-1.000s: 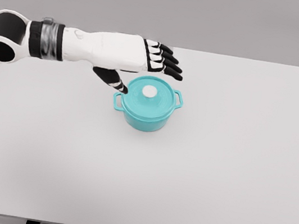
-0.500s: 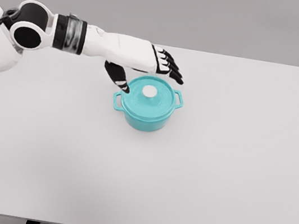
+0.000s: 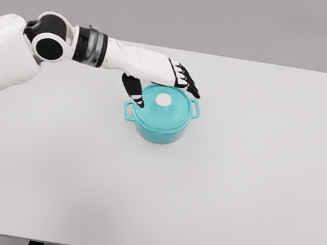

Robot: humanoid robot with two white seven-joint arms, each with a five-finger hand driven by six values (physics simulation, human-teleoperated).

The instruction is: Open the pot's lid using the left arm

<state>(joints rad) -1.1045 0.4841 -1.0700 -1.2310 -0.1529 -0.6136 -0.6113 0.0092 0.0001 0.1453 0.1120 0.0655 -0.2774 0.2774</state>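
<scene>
Bare simulated test space: plain white table [image 3: 234, 189], featureless grey backdrop [image 3: 230, 15].

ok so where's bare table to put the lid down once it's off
Bare table lies right of the pot and in front of it, toward the near edge. The crowded spot is behind and left of the pot, where the left hand hangs over the lid.

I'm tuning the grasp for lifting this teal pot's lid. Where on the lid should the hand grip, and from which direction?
Grip the small white knob at the centre of the lid, coming straight down from above. The lid lies flat and level on the pot, and the knob is the only raised part. The left hand is over the pot's far-left rim, so it should probably shift toward the centre first.
</scene>
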